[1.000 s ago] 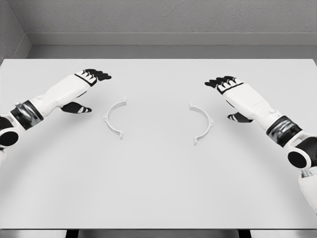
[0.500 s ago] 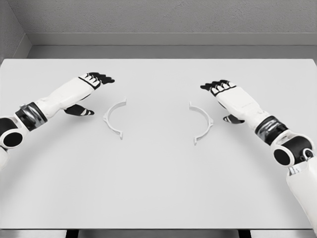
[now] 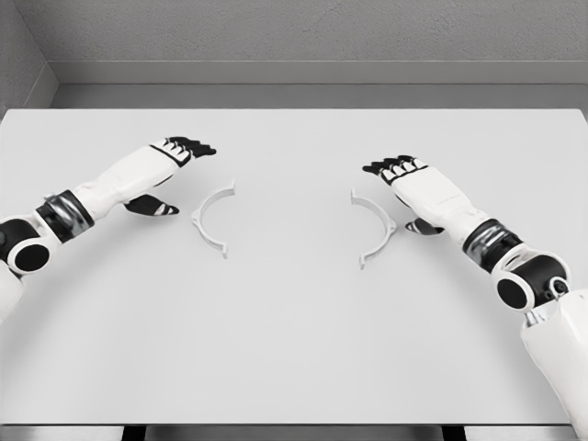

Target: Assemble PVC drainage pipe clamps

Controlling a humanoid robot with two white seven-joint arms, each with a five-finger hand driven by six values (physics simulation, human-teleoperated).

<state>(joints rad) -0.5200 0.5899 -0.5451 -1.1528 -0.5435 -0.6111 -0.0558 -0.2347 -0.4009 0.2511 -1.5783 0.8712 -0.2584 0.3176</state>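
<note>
Head view of a white table [image 3: 294, 349] with two half-ring clamp pieces. The left hand [image 3: 170, 163] sits at about ten o'clock from the table's centre, its arm entering from the lower left; its dark fingers [image 3: 195, 146] are stretched out and loosely spread, thumb [image 3: 152, 208] hanging below the palm, holding nothing. Just beside it, toward the centre, lies the left clamp half [image 3: 211, 219], flat on the table, its open side facing three o'clock. Well apart from it lies the right clamp half [image 3: 375, 227], flat, its open side facing nine o'clock, so the two openings face each other. The right hand [image 3: 413, 188] sits at about two o'clock, near the right clamp half but apart from it, fingers [image 3: 388, 166] extended and relaxed, holding nothing.
</note>
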